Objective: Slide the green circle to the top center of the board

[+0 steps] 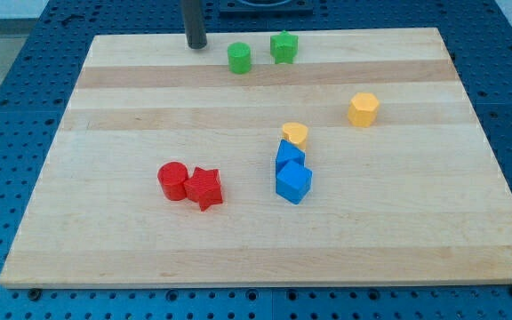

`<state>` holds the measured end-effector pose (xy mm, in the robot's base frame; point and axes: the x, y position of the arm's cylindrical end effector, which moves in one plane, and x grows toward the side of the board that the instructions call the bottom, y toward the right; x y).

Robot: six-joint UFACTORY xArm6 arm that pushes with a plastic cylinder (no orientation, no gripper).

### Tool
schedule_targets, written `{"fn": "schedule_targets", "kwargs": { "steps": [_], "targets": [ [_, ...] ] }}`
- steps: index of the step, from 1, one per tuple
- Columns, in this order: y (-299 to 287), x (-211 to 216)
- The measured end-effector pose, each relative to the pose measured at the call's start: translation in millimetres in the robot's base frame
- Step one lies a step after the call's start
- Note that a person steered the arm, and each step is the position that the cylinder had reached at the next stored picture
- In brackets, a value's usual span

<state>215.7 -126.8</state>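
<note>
The green circle (239,58) is a short green cylinder near the view's top, a little left of the board's middle. A green star (284,47) sits just to its right, apart from it. My tip (196,44) rests on the board at the view's top, left of the green circle with a small gap between them. The rod rises straight up out of the view.
The wooden board (132,258) lies on a blue perforated table. A yellow hexagon (363,109) is at right. A yellow heart (295,134) touches the upper of two blue blocks (289,157) (293,182) near the middle. A red cylinder (173,180) touches a red star (204,187).
</note>
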Motion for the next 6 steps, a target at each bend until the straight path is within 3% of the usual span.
{"fn": "schedule_targets", "kwargs": {
  "steps": [1,3,4,5,6],
  "targets": [
    [-14.1,39.6],
    [-15.7,61.2],
    [43.7,61.9],
    [44.6,61.9],
    [97.3,62.0]
  ]
}}
